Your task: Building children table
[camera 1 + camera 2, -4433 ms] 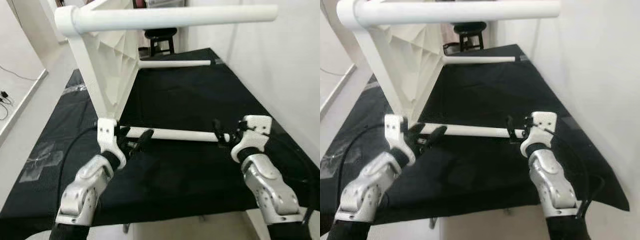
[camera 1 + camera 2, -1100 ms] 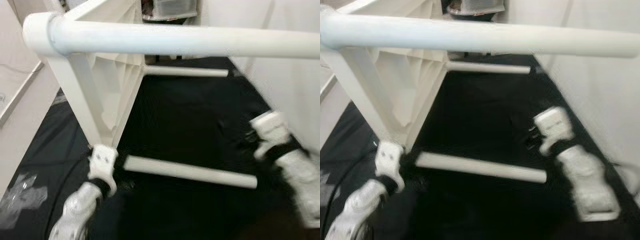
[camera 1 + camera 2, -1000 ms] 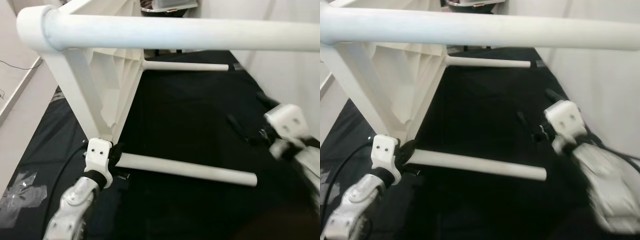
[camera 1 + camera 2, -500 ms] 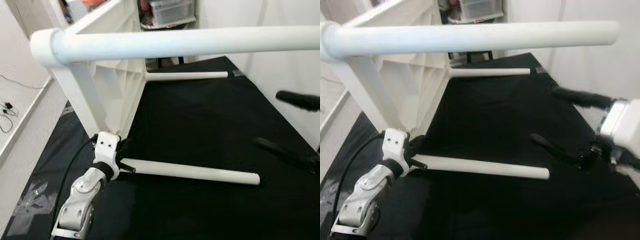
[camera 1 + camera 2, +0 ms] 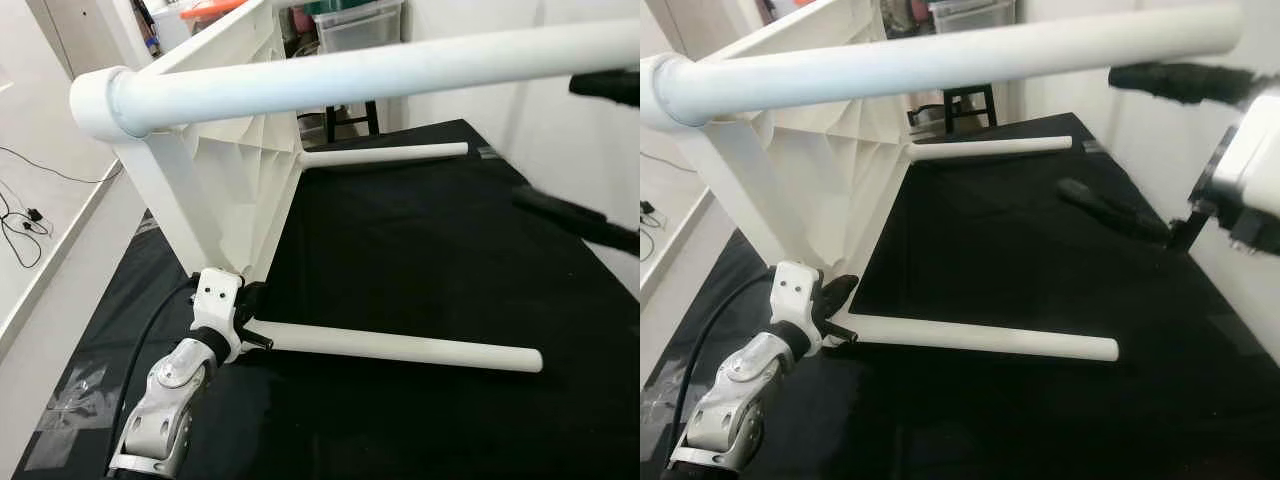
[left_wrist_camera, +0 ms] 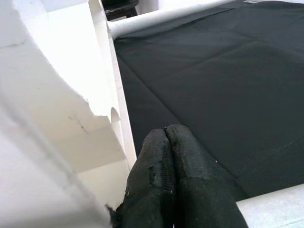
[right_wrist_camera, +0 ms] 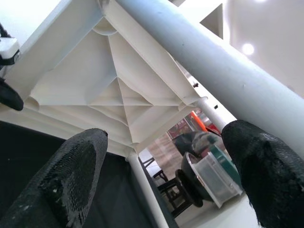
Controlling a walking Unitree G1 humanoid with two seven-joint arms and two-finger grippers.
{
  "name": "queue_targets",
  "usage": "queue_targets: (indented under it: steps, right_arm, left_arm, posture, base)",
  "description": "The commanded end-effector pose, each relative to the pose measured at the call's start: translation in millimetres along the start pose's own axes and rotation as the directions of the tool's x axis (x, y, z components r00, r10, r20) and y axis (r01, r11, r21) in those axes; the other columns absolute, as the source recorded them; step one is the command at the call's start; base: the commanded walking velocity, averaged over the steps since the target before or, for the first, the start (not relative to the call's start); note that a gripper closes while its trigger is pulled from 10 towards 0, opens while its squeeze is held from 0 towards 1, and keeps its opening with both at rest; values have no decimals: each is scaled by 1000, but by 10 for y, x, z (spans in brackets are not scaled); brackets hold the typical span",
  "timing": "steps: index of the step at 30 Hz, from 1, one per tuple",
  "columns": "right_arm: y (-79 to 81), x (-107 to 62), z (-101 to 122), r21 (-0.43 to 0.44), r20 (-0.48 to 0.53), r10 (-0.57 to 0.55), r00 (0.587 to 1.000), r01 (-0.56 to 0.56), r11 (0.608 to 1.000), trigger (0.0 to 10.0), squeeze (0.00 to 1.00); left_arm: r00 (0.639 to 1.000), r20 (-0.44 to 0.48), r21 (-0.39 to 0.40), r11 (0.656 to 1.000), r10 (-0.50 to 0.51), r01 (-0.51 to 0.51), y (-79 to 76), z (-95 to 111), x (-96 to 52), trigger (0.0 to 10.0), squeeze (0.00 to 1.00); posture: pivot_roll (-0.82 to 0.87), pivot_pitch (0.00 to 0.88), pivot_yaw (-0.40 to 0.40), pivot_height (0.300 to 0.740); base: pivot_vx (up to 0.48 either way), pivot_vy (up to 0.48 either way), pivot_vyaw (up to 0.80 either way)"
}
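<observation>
On black tabletop (image 5: 420, 250): white children table (image 5: 225, 150), tipped on its side, legs horizontal. Left claw (image 5: 248, 335) closed, at lower leg (image 5: 400, 348) root. Right claw (image 5: 1140, 145) open, raised beside upper leg (image 5: 960, 55). Step: leg fitting; next, grasp upper leg.

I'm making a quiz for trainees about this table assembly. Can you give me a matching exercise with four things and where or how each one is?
1. left gripper
2. right gripper
3. near leg
4. far leg

a. open, raised by the top leg
b. low on the black cloth, free end toward the right
c. shut, at the tabletop's lower corner
d. at the tabletop's back corner

Pairs: 1-c, 2-a, 3-b, 4-d
</observation>
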State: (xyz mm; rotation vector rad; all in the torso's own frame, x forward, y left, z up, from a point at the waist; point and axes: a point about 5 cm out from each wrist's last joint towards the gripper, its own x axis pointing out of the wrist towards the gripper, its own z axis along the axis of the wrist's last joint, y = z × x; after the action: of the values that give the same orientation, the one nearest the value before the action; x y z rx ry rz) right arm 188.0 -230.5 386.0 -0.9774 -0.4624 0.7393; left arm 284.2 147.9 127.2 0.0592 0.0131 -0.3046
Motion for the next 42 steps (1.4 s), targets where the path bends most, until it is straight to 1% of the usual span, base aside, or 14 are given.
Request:
queue_targets:
  steps: [1,6,8,10,13,18,24,29,31,33,34,36,38,42]
  right_arm:
    - [27,11,16,-3,1,52,999,-52,999,10000,0]
    - [127,-1,-107,60,-65,144,987,-141,988,10000,0]
    - [220,-25,-182,123,-98,209,973,-197,973,10000,0]
    - [252,-41,-207,151,-100,227,969,-211,966,10000,0]
    - [227,-59,-193,146,-77,205,976,-193,970,10000,0]
    - [25,-45,57,76,117,91,989,-100,992,10000,0]
    - [13,-30,130,55,161,118,980,-128,990,10000,0]
    - [-40,44,55,2,94,98,991,-98,995,10000,0]
    - [-40,44,55,2,94,98,991,-98,995,10000,0]
    - [-112,139,-63,-63,11,43,999,-43,997,10000,0]
    - [-195,202,-146,-130,-48,-4,999,-3,991,10000,0]
    - [-195,202,-146,-130,-48,-4,999,-3,991,10000,0]
    - [-272,216,-152,-186,-78,-30,997,15,982,10000,0]
    - [-344,215,-121,-234,-88,-57,995,35,972,10000,0]
  left_arm:
    - [1000,-8,3,1000,20,-20,48,-33,-3,10000,0]
    - [1000,-7,2,1000,18,-18,42,-39,2,10000,0]
    - [1000,-7,0,1000,19,-19,39,-42,-1,10000,0]
    - [1000,-6,-2,1000,21,-21,39,-44,-2,10000,0]
    - [1000,-6,-3,1000,20,-20,39,-47,-4,10000,0]
    - [1000,-8,-2,1000,12,-12,37,-51,-7,10000,0]
    - [1000,-8,-2,1000,11,-11,34,-56,-2,10000,0]
    - [1000,-8,-4,1000,11,-11,30,-60,-1,10000,0]
    - [1000,-8,-4,1000,11,-11,30,-60,-1,10000,0]
    - [1000,-7,-5,1000,12,-12,24,-60,-4,10000,0]
    - [1000,-6,-7,1000,12,-12,16,-55,-9,10000,0]
    - [1000,-6,-7,1000,12,-12,16,-55,-9,10000,0]
    - [1000,-6,-9,1000,15,-15,12,-55,-15,10000,0]
    - [1000,-6,-14,1000,19,-19,9,-58,-25,10000,0]
  posture:
    - [-98,0,119,740]
    - [-96,0,115,740]
    - [-96,0,112,740]
    - [-95,0,113,740]
    - [-97,0,118,740]
    - [-99,0,124,740]
    - [-97,0,124,740]
    - [-94,0,121,740]
    - [-94,0,121,740]
    - [-95,0,120,740]
    - [-93,2,118,740]
    - [-93,2,118,740]
    - [-92,7,114,740]
    - [-97,11,109,740]
  base:
    - [0,0,0]
    - [0,0,0]
    - [0,0,0]
    - [0,0,0]
    - [0,0,0]
    - [0,0,0]
    - [0,0,0]
    - [0,0,0]
    - [0,0,0]
    - [0,0,0]
    - [0,0,0]
    - [0,0,0]
    - [0,0,0]
    - [0,0,0]
